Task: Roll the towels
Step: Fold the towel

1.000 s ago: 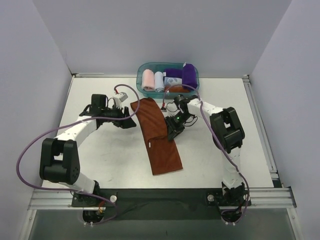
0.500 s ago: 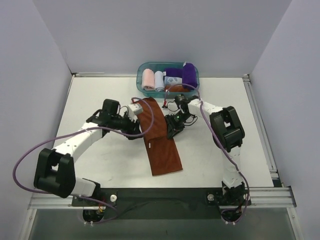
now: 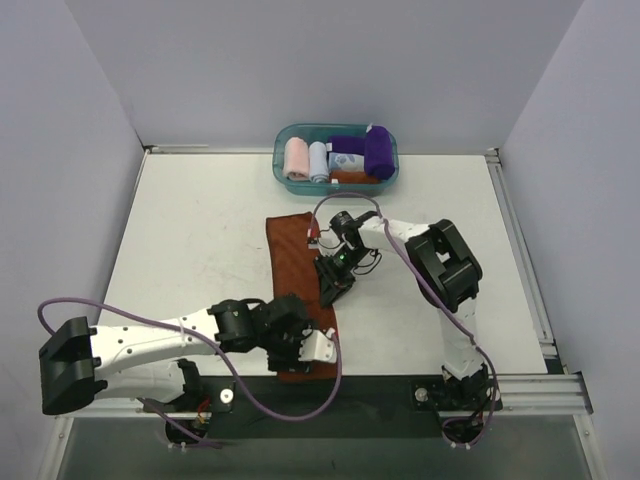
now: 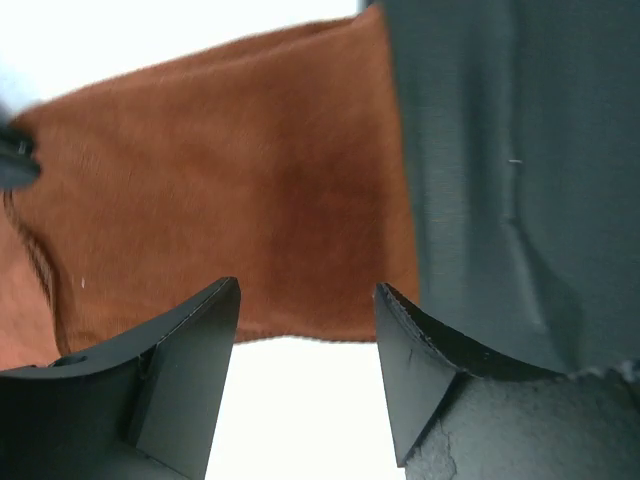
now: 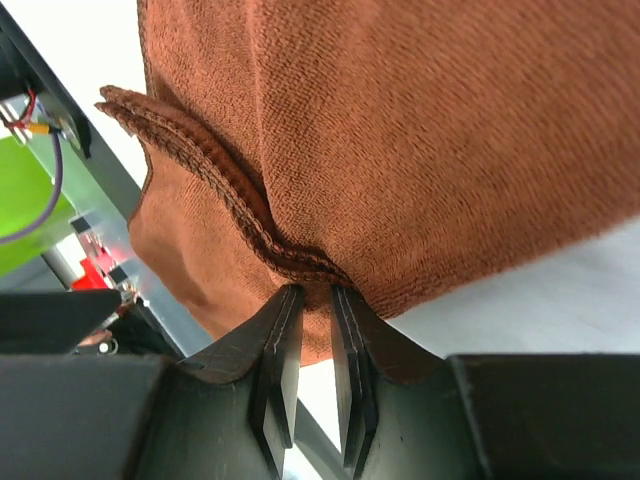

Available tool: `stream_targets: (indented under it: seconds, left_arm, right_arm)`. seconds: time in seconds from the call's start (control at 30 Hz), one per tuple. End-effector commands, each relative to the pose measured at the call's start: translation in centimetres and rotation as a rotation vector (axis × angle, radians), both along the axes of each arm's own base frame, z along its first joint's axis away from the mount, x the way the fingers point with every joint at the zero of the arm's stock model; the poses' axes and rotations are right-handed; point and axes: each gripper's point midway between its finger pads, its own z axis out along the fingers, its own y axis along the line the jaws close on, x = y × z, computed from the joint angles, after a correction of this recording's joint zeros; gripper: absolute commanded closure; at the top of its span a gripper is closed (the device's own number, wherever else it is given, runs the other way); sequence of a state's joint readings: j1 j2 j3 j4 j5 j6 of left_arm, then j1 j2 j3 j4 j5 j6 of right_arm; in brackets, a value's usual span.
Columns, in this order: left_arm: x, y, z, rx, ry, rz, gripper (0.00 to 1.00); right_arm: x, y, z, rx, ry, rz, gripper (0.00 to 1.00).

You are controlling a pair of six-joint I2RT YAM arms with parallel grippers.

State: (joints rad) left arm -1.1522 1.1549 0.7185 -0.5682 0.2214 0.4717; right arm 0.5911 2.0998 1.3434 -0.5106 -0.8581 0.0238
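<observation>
Tabletop: swung the left gripper (image 3: 316,347) from the far-left edge of the rust-brown towel (image 3: 297,258) down to its near end, jaws spread and empty, partly covering that end. Kept the right gripper (image 3: 330,291) pinched on the right hem. Left the long axis running far to near, short of the teal bin (image 3: 281,160) holding the purple towel (image 3: 378,150).

- The rust-brown towel (image 4: 220,180) fills the upper part, lying flat, its hemmed edge running across just above the fingertips.
- The left gripper (image 4: 307,290) has its two dark fingers spread apart, with nothing between them.
- White table (image 4: 300,400) shows below the hem.
- A dark grey surface (image 4: 500,150) covers the right side.
</observation>
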Motion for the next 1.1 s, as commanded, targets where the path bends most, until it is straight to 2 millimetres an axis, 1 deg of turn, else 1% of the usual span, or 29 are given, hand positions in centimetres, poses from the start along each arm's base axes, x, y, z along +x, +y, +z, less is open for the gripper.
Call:
stream_targets:
  seconds: [0.0,0.07,0.1,0.13,0.23,0.27,0.37,0.43,0.47,0.57,0.7,0.77,0.8,0.87,0.93,1.07]
  left_arm:
    - [0.1,0.4,0.0,0.044,-0.079,0.036,0.34]
    - [-0.1,0.6,-0.8,0.081,-0.083,0.030,0.35]
    - [-0.9,0.4,-0.9,0.090,-0.087,-0.004,0.37]
    - [-1.2,0.4,-1.0,0.101,-0.096,-0.019,0.38]
    - [-3.1,-0.2,-1.0,0.093,-0.104,-0.091,0.38]
    - [-3.4,-0.3,-1.3,0.110,-0.104,-0.101,0.38]
    - [-3.3,-0.5,-2.5,0.163,-0.099,-0.090,0.39]
    - [-3.2,-0.5,-3.2,0.188,-0.101,-0.085,0.39]
    - [-3.2,-0.4,-3.4,0.193,-0.100,-0.081,0.39]
    - [-3.3,-1.0,-3.2,0.165,-0.100,-0.075,0.39]
    - [-2.5,-1.4,-3.4,0.163,-0.147,-0.030,0.39]
    - [-2.1,-1.7,-3.1,0.146,-0.160,0.000,0.42]
    - [-1.7,-1.8,-2.7,0.139,-0.185,0.019,0.41]
    - [-1.4,-2.4,-1.8,0.102,-0.196,0.037,0.41]
    - [-1.8,-3.0,-1.1,0.079,-0.189,0.030,0.41]
    - [-3.3,-3.5,-0.7,0.087,-0.164,-0.027,0.44]
  right_arm:
    - [-0.9,-1.0,-1.1,-0.091,-0.001,0.012,0.80]
    - [-0.7,-1.2,-1.2,-0.097,-0.003,0.004,0.80]
    - [-0.5,-1.2,-1.2,-0.101,-0.010,0.002,0.79]
    - [-0.4,-1.3,-1.3,-0.105,-0.010,0.000,0.79]
    - [0.1,-1.7,-1.7,-0.134,-0.032,-0.002,0.79]
    - [0.3,-1.9,-2.0,-0.146,-0.031,-0.007,0.79]
    - [1.3,-2.4,-2.8,-0.173,-0.034,-0.029,0.79]
    - [1.7,-2.2,-2.9,-0.164,-0.018,-0.049,0.79]
    - [1.8,-2.3,-3.2,-0.169,-0.007,-0.053,0.79]
    - [2.2,-2.3,-3.5,-0.177,-0.009,-0.057,0.79]
    - [2.9,-2.2,-4.0,-0.183,-0.005,-0.071,0.79]
    - [3.1,-2.1,-4.3,-0.185,0.005,-0.083,0.79]
    - [3.1,-2.1,-4.4,-0.186,0.011,-0.084,0.79]
    - [3.2,-2.2,-4.7,-0.194,0.017,-0.089,0.79]
    - [3.3,-2.2,-4.7,-0.194,0.019,-0.094,0.79]
    - [3.6,-2.3,-4.4,-0.193,0.008,-0.100,0.78]
